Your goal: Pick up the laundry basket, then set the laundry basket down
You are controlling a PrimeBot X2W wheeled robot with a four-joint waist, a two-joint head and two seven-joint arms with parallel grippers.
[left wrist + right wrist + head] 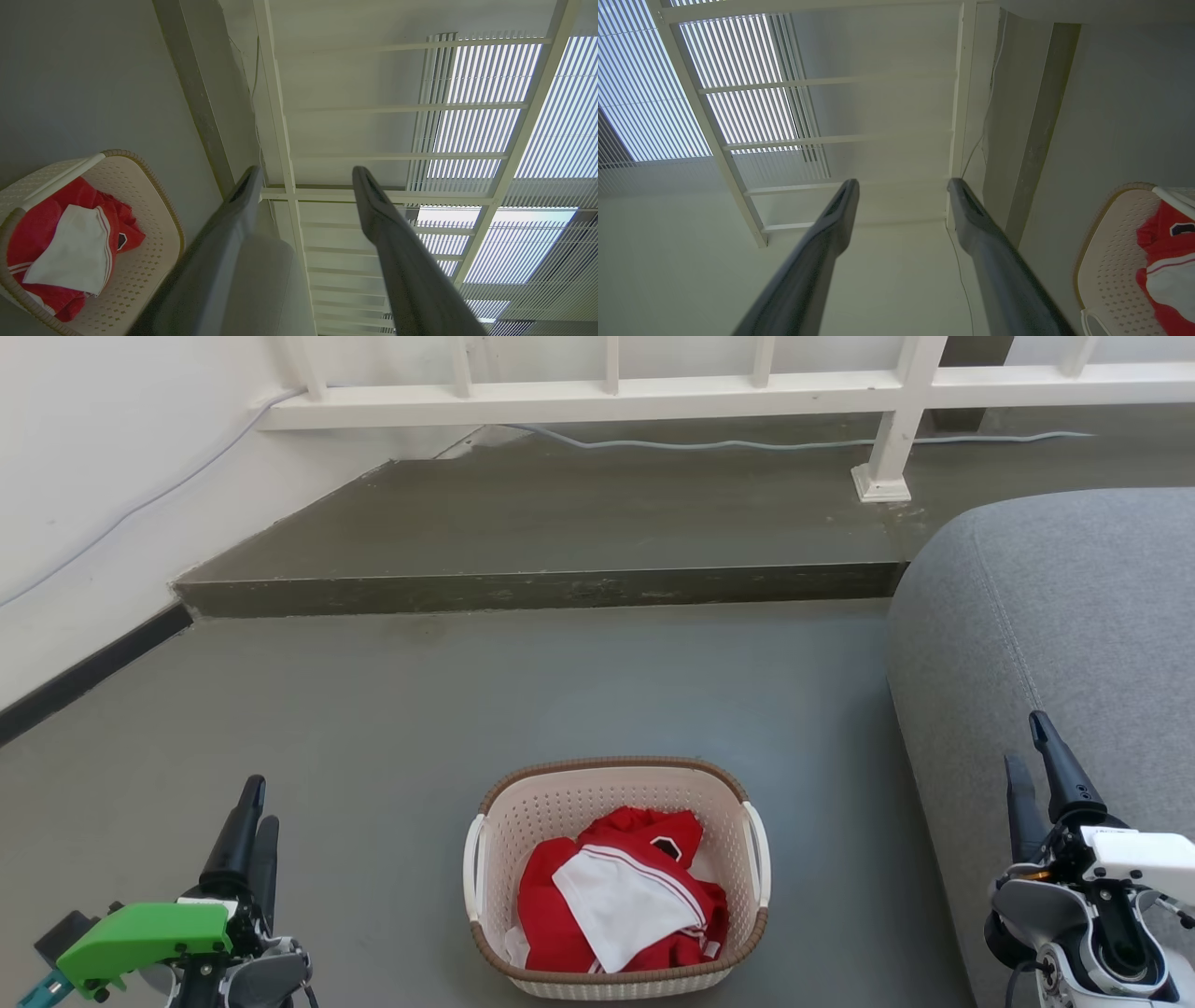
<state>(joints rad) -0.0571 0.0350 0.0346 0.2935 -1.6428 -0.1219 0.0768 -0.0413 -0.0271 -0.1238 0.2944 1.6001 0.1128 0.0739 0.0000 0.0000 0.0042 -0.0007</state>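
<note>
The laundry basket [560, 807] stands on the grey floor at bottom centre, cream with a brown rim, white handles on both sides, and red and white clothes inside. It also shows at the lower left of the left wrist view [149, 242] and at the lower right of the right wrist view [1106, 261]. My left gripper [257, 807] is well to its left, fingers open and empty [306, 179]. My right gripper [1032, 747] is off to its right, in front of the sofa, also open and empty [901, 191]. Neither touches the basket.
A grey sofa [1074, 644] fills the right side, close to my right gripper. A raised concrete step [541, 588] runs across behind the basket, with a white railing [597, 397] and a cable beyond. A white wall [84, 523] bounds the left.
</note>
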